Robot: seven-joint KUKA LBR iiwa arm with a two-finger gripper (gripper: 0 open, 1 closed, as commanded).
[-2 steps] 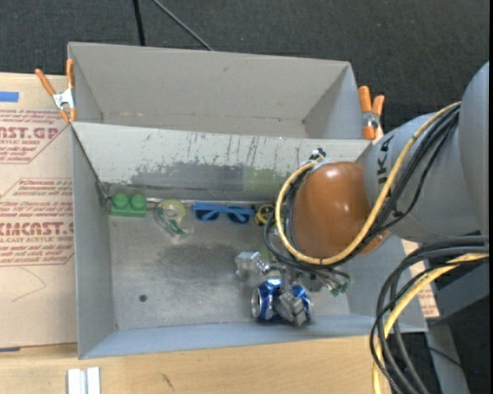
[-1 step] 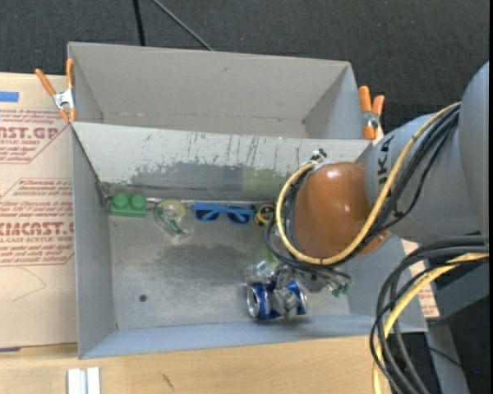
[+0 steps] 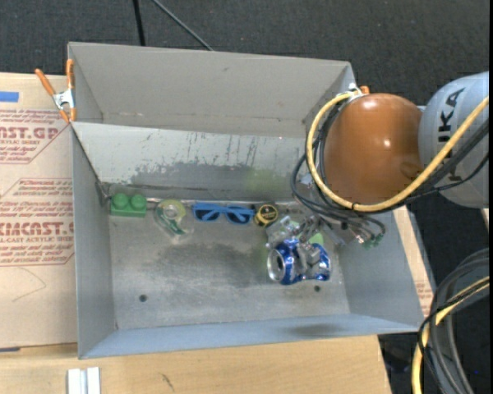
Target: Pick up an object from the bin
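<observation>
My gripper (image 3: 306,236) hangs below the arm's orange cover, low over the right half of the bin floor. Directly under and in front of it lies a crushed blue and silver can (image 3: 291,263), touching or nearly touching the gripper's lower end. Whether the can is gripped is hidden by the gripper's body. A small round yellow and black thing (image 3: 266,214) lies just left of the gripper by the back wall.
Along the foot of the back wall lie blue sunglasses (image 3: 223,213), a clear roll-like thing (image 3: 172,217) and a green toy block (image 3: 128,204). The bin's right wall slopes up close beside the gripper. The arm and its cables cover the right rim.
</observation>
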